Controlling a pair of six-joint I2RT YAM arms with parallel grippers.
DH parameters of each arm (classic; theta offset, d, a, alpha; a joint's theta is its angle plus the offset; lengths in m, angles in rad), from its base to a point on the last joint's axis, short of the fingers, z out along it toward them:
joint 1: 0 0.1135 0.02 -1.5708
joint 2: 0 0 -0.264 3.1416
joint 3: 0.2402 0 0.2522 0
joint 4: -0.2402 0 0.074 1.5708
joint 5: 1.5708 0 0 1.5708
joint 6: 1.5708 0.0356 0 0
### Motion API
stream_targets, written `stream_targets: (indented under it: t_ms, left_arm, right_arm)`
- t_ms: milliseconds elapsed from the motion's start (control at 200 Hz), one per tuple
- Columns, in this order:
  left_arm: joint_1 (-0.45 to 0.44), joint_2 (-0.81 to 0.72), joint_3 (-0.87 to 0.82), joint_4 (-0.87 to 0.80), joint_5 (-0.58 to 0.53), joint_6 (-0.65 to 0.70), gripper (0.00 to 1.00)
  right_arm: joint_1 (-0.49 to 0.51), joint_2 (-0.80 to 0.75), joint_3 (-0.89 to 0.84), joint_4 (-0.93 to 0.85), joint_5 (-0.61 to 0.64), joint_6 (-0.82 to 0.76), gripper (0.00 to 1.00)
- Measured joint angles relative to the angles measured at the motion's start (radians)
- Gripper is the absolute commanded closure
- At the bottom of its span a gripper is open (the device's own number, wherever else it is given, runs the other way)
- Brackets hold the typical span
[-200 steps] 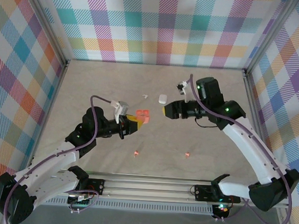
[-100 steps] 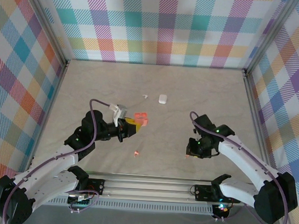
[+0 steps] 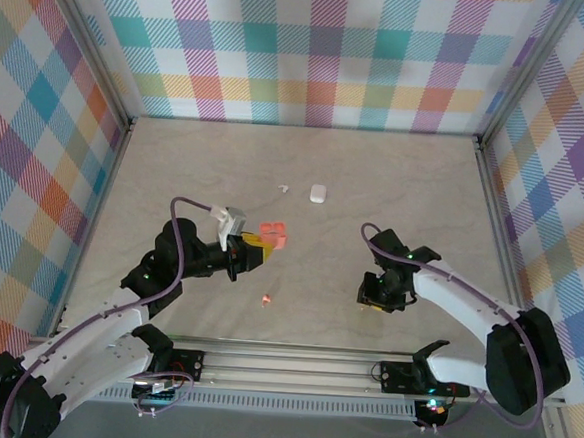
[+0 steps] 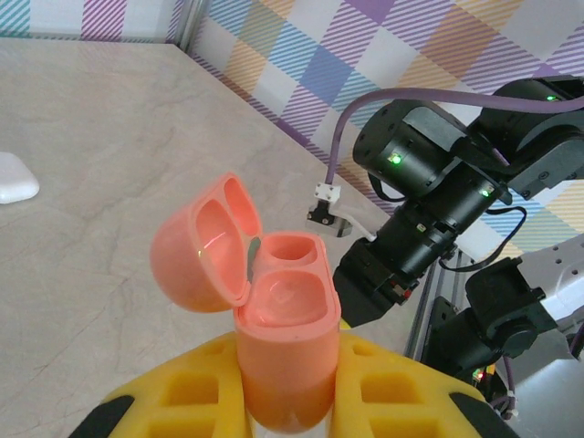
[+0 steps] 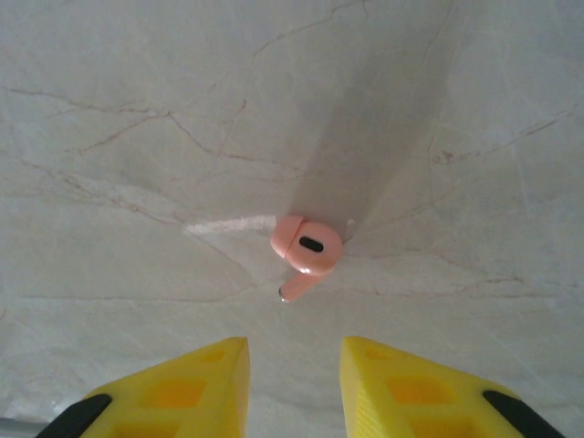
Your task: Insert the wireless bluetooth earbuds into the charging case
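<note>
Pinching the coral-pink charging case (image 4: 278, 319) between its yellow fingers (image 4: 173, 397), the left gripper (image 4: 287, 374) holds it upright above the table (image 3: 175, 171), left of centre. The case's lid is swung fully back, and both of its sockets are bare inside. In the top view the same case (image 3: 274, 233) juts from the front of the left gripper (image 3: 255, 245).

The right gripper (image 5: 292, 351) points straight down at the table on the right side, its two yellow fingers (image 5: 201, 383) spread with a clear gap between them. One coral-pink earbud (image 5: 306, 246) lies flat on the surface just beyond the fingertips, apart from both, its stem aimed back toward the gap. From above, the right gripper (image 3: 371, 300) sits low over that spot.

A second coral-pink earbud (image 3: 266, 299) lies on the table between the two arms, nearer the front edge and below the held case. Farther back, a closed white case (image 3: 318, 193) rests on the surface with a small white earbud (image 3: 284, 188) just to its left.
</note>
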Motion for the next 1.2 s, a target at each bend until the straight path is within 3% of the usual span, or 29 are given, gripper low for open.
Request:
stream_targets:
  t_ms: [600,1200]
  left_arm:
    - [0.000,0.025,-0.001,-0.013,0.001,0.003,1.00]
    - [0.000,0.034,-0.001,-0.013,0.000,0.002,1.00]
  right_arm:
    - [-0.007,0.124,0.000,0.090,0.030,0.006,0.64]
    - [-0.012,0.166,0.021,0.110,0.034,-0.049,0.80]
